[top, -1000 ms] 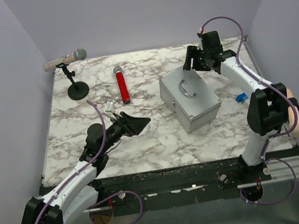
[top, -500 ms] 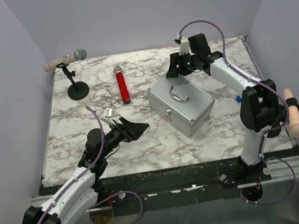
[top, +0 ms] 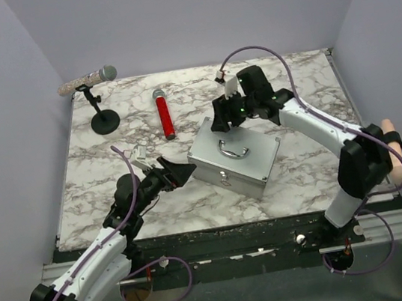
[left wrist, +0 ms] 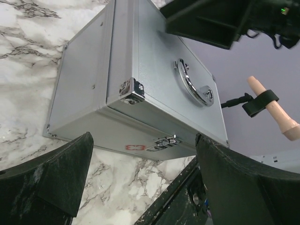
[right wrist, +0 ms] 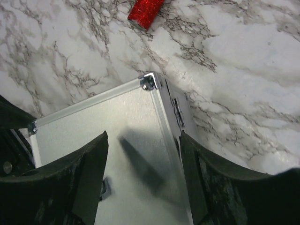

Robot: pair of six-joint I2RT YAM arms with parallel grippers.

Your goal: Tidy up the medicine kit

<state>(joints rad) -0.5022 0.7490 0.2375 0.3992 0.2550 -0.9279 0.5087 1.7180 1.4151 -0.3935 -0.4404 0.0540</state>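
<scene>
Microphone (top: 164,114), red, beyond medicine kit (top: 252,162)

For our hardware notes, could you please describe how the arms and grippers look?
The left arm and right arm are white with black joints and looping purple cables. The left gripper and right gripper each have two black wedge-shaped fingers.

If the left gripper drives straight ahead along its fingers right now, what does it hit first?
The medicine kit: its latch side sits straight ahead of the open left gripper, with only bare tabletop between them. The remaining gap is hard to judge.
</scene>
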